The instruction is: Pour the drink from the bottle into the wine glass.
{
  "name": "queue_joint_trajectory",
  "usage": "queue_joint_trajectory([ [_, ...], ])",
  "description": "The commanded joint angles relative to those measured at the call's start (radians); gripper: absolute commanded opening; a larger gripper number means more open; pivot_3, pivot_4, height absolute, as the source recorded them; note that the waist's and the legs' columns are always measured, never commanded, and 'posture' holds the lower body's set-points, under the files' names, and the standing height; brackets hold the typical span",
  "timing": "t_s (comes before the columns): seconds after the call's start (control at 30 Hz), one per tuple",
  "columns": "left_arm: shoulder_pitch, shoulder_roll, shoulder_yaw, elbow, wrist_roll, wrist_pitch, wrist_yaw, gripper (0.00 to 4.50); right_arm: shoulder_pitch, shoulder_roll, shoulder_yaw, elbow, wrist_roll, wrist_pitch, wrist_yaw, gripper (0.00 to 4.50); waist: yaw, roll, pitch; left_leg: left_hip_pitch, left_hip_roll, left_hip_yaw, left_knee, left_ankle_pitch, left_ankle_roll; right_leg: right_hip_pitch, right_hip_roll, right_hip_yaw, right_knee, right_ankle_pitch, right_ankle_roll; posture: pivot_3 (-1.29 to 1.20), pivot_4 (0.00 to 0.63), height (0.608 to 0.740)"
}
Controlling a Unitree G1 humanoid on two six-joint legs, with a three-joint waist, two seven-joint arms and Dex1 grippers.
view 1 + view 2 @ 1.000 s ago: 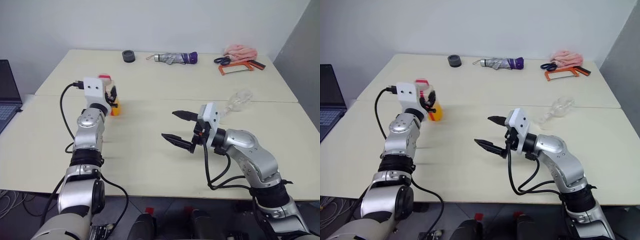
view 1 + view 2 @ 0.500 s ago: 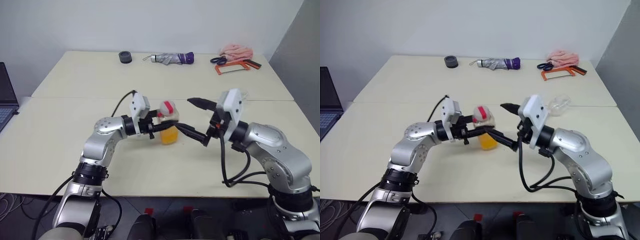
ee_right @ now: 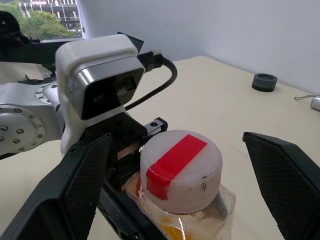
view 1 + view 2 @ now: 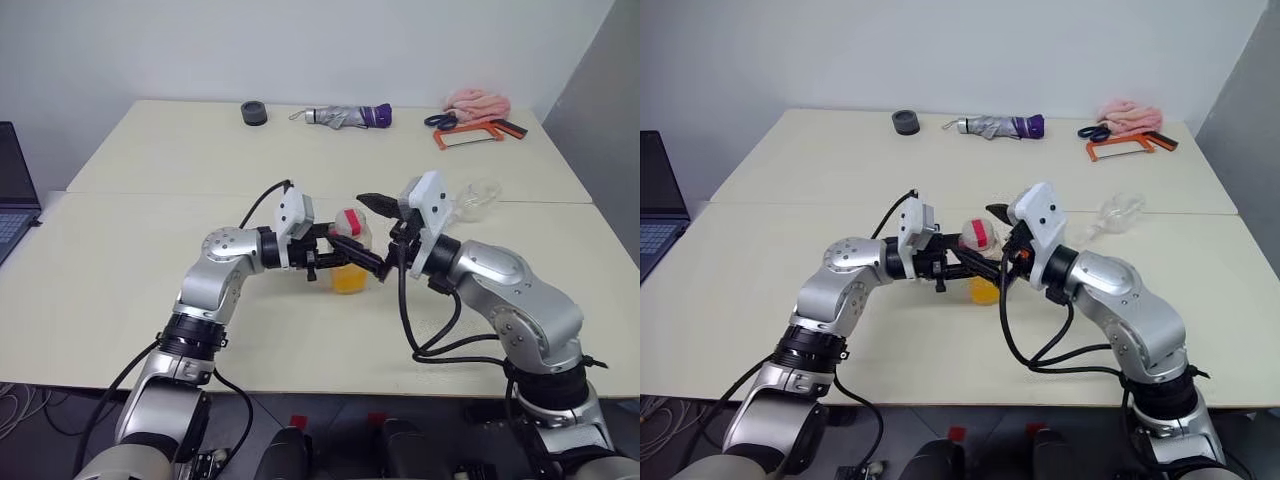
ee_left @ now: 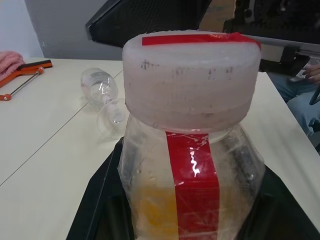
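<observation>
Here the bottle [image 4: 350,262] is held upright above the table [image 4: 150,250] by the left claw [image 4: 345,262], its cap bracketed at three o'clock by the wide-open right claw [image 3: 175,190].

A plain office or lab workroom is suggested by two pale tables [image 4: 150,260] pushed together against a bare white wall [image 4: 300,50]. A laptop [image 4: 15,190] is seen at one side. A folded umbrella [image 4: 345,116], a hacksaw [image 4: 470,135], scissors [image 4: 440,120] and a pink cloth [image 4: 478,101] are left along the far edge.
</observation>
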Motion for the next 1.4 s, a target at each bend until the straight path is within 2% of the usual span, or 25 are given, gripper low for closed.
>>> queue_joint_trajectory([
  [0.03,-0.021,0.001,0.007,-0.017,0.002,-0.027,-0.01,1.84,-0.022,0.013,-0.005,-0.011,-0.002,-0.01,-0.009,4.5,0.0,0.0,0.0,0.0,0.0,0.0,0.0,0.0,0.0,0.0,0.0,0.0,0.0,0.0,0.0,0.0,0.15,0.74],
  [0.07,-0.02,0.001,0.007,-0.017,0.003,-0.027,-0.011,1.84,-0.022,0.015,-0.005,-0.008,-0.002,-0.01,-0.008,4.5,0.0,0.0,0.0,0.0,0.0,0.0,0.0,0.0,0.0,0.0,0.0,0.0,0.0,0.0,0.0,0.0,0.15,0.74],
  [0.17,-0.017,0.003,0.009,-0.023,0.007,-0.027,-0.013,1.84,-0.023,0.017,-0.003,-0.002,-0.001,-0.016,0.001,3.87,0.0,0.0,0.0,0.0,0.0,0.0,0.0,0.0,0.0,0.0,0.0,0.0,0.0,0.0,0.0,0.0,0.15,0.74],
  [0.3,-0.017,0.01,0.012,-0.036,-0.001,-0.013,-0.027,1.84,-0.031,-0.001,0.014,0.016,0.015,-0.05,0.081,2.54,0.0,0.0,0.0,0.0,0.0,0.0,0.0,0.0,0.0,0.0,0.0,0.0,0.0,0.0,0.0,0.0,0.15,0.74],
  [0.37,-0.022,0.016,0.015,-0.042,-0.015,0.006,-0.048,1.84,-0.049,-0.041,0.044,0.049,0.007,-0.114,0.192,1.9,0.0,0.0,0.0,0.0,0.0,0.0,0.0,0.0,0.0,0.0,0.0,0.0,0.0,0.0,0.0,0.0,0.15,0.74],
  [0.47,-0.026,0.036,0.01,-0.061,-0.034,0.031,-0.101,1.84,-0.097,-0.099,0.083,0.141,-0.009,-0.21,0.365,1.9,-0.001,0.0,0.0,0.0,-0.001,0.001,0.0,0.0,0.0,0.0,0.0,0.0,0.0,0.0,0.0,0.0,0.15,0.74],
  [0.57,-0.057,0.062,0.015,-0.067,-0.057,0.063,-0.159,1.84,-0.192,-0.145,0.101,0.315,-0.002,-0.274,0.574,1.9,-0.006,0.001,0.0,0.001,-0.001,0.001,0.0,0.0,0.0,0.0,0.001,0.0,0.0,0.0,0.0,0.0,0.15,0.74],
  [0.7,-0.075,0.065,0.022,-0.052,-0.051,0.067,-0.173,1.84,-0.23,-0.161,0.079,0.419,0.001,-0.292,0.65,1.9,-0.007,0.001,0.0,0.001,0.0,0.0,0.0,0.0,0.0,0.0,0.001,-0.001,0.0,0.0,0.0,0.0,0.15,0.74],
  [0.73,-0.075,0.063,0.025,-0.049,-0.046,0.066,-0.164,1.84,-0.216,-0.161,0.047,0.417,0.01,-0.286,0.629,1.9,-0.007,0.001,0.0,0.0,0.0,0.0,0.0,0.0,0.0,0.0,0.001,-0.001,0.0,0.0,0.0,0.0,0.15,0.74],
  [0.8,-0.07,0.059,0.03,-0.049,-0.039,0.064,-0.147,1.84,-0.185,-0.157,-0.01,0.397,0.015,-0.295,0.567,2.63,-0.005,0.001,0.0,0.0,0.001,-0.001,0.0,0.0,0.0,0.0,-0.001,-0.001,0.0,0.0,0.0,0.0,0.15,0.74],
  [1.0,-0.055,0.046,0.035,-0.048,-0.031,0.066,-0.103,1.83,-0.027,-0.125,-0.151,0.107,0.092,-0.203,0.33,4.5,0.002,0.001,0.0,-0.007,0.0,-0.001,0.002,0.001,-0.001,-0.005,-0.005,0.0,0.001,0.0,0.0,0.0,0.15,0.74],
  [1.1,-0.066,0.038,0.027,-0.022,-0.017,0.048,-0.099,1.83,0.07,-0.075,-0.14,-0.093,0.124,-0.102,0.163,4.5,0.001,0.001,0.0,-0.01,0.0,-0.002,0.002,0.001,-0.002,-0.009,-0.004,-0.001,0.002,0.0,0.0,0.0,0.15,0.74],
  [1.2,-0.082,0.028,0.024,0.012,-0.005,0.031,-0.099,1.83,0.089,-0.004,-0.081,-0.172,0.044,-0.028,-0.027,4.5,-0.006,0.001,0.0,-0.014,0.001,-0.001,0.002,0.002,-0.002,-0.015,-0.003,0.001,0.005,0.0,0.0,0.0,0.15,0.74],
  [1.4,-0.108,0.016,0.017,0.065,0.011,0.005,-0.108,1.83,0.076,0.06,0.015,-0.183,-0.07,-0.015,-0.167,4.5,-0.006,0.001,0.0,-0.013,-0.001,0.0,0.005,0.002,-0.001,-0.015,-0.002,0.001,0.009,0.0,0.0,0.0,0.15,0.74],
])
